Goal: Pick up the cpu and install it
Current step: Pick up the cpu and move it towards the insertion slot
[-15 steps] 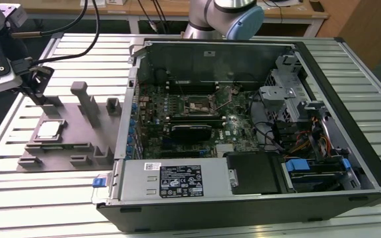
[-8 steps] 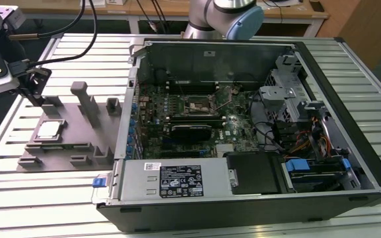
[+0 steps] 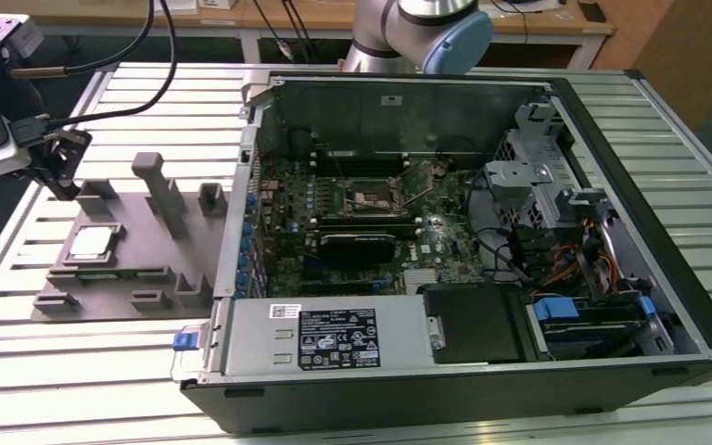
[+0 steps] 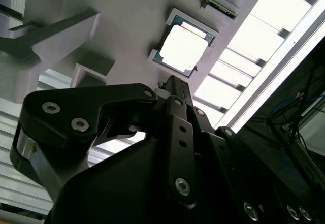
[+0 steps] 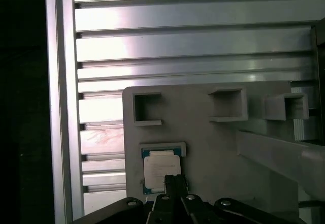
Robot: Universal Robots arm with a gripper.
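Note:
The cpu (image 3: 92, 243) is a small square chip with a shiny silver top. It lies flat in a recess of the grey fixture tray (image 3: 146, 269) at the exterior view's left. My gripper (image 3: 64, 185) hangs above the tray's far left corner, apart from the cpu, with its two fingers pressed together and nothing between them. In both wrist views the fingertips point toward the cpu (image 4: 182, 49) (image 5: 161, 170) from a short distance above, and the gripper (image 4: 171, 81) (image 5: 175, 180) is shut. The black socket (image 3: 369, 198) with its metal frame sits in the middle of the motherboard.
An open computer case (image 3: 455, 232) lies on its side on the slatted aluminium table (image 3: 84, 371). Its walls, drive cage (image 3: 541, 176) and cables (image 3: 554, 260) surround the motherboard. Upright grey posts (image 3: 152, 185) rise from the fixture tray beside the cpu.

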